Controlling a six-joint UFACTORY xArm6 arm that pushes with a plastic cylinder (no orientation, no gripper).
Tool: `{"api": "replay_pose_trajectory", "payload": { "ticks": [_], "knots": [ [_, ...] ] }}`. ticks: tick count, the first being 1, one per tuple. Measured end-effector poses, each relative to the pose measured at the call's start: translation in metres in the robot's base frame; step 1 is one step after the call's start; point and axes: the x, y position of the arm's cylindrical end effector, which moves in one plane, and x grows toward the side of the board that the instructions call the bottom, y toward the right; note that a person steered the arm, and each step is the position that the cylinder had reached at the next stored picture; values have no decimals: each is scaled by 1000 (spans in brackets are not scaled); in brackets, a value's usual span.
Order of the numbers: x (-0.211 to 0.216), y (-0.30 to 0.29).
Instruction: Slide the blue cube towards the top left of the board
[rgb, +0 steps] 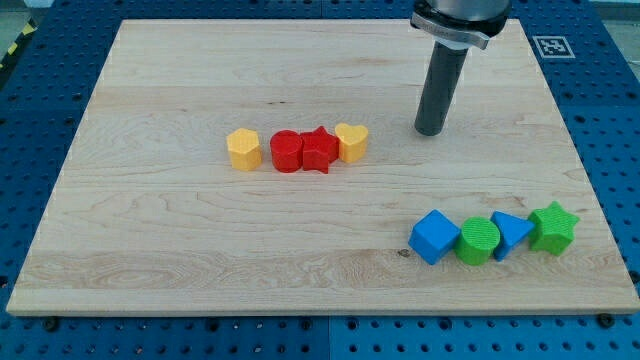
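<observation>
Resting on the wooden board (150, 240), my tip (431, 131) holds nothing, well above the blue cube (433, 237), which touches the green cylinder (478, 241) at lower right; the rod's mount is cropped at the view's top.

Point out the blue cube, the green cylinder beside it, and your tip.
blue cube (433, 237), camera view, on its top face.
green cylinder (478, 240), camera view, on its round top, touching the cube's right side.
my tip (431, 131), camera view, rod's very end, above the cube's row.
</observation>
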Motion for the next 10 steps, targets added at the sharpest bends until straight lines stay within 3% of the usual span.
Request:
{"api": "replay_pose_trajectory", "payload": {
  "ticks": [4, 6, 7, 10],
  "knots": [
    [15, 6],
    [29, 59],
    [35, 25],
    [104, -109]
  ]
}}
